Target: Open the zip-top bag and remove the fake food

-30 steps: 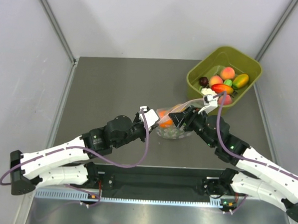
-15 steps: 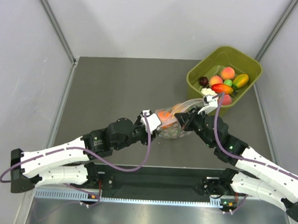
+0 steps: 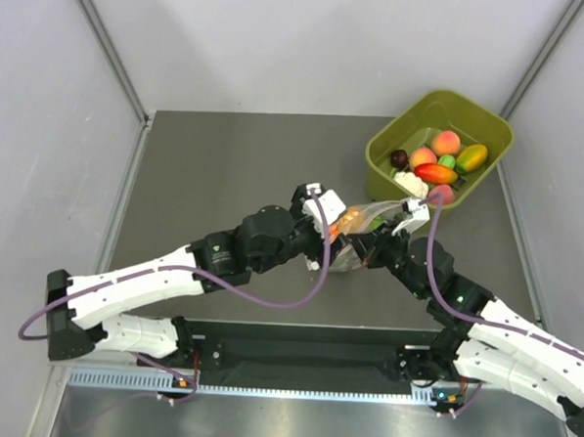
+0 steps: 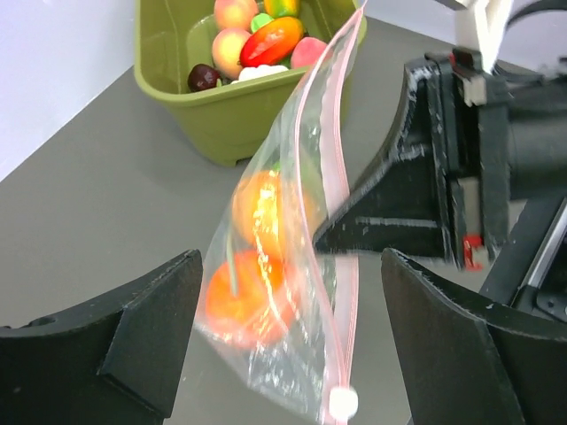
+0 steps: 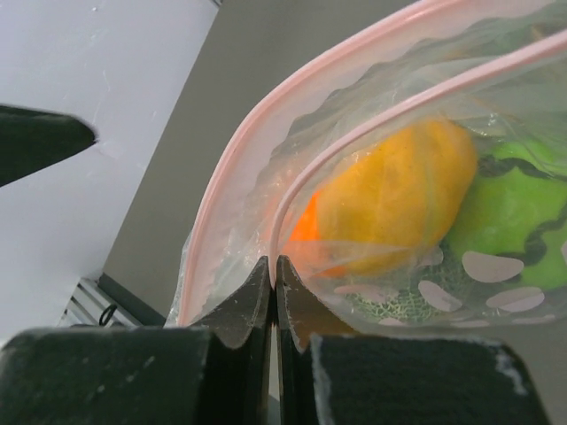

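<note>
Right wrist view: the right gripper (image 5: 275, 270) has its fingers pinched shut on one wall of the zip-top bag (image 5: 252, 173), whose pink strips stand parted — the mouth looks open. The left gripper (image 4: 288, 292) straddles the hanging bag, fingers wide apart and empty; the fake food (image 4: 244, 288) sits inside — removal not yet done.
</note>
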